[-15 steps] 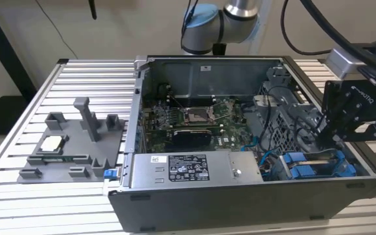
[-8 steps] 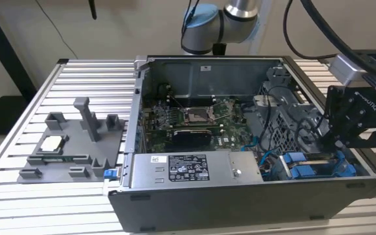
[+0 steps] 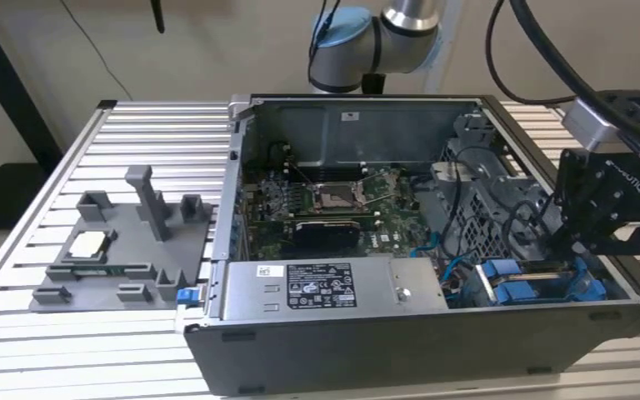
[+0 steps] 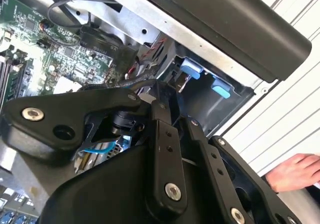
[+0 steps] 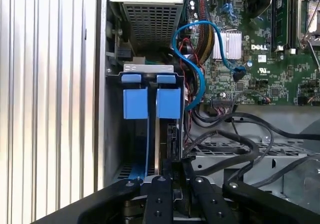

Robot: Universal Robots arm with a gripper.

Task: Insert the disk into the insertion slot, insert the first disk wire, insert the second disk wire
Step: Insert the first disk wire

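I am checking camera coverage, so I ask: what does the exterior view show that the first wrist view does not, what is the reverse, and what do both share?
The exterior view adds the grey plastic fixture plate on the ribbed metal table, the white printed label on the silver power-supply box, and the arm's grey and blue joints. The first wrist view adds that box's perforated grille. Both share the green motherboard, the two bright blue plastic carriers side by side in the grey sheet-metal drive bay, and the black gripper close to them.
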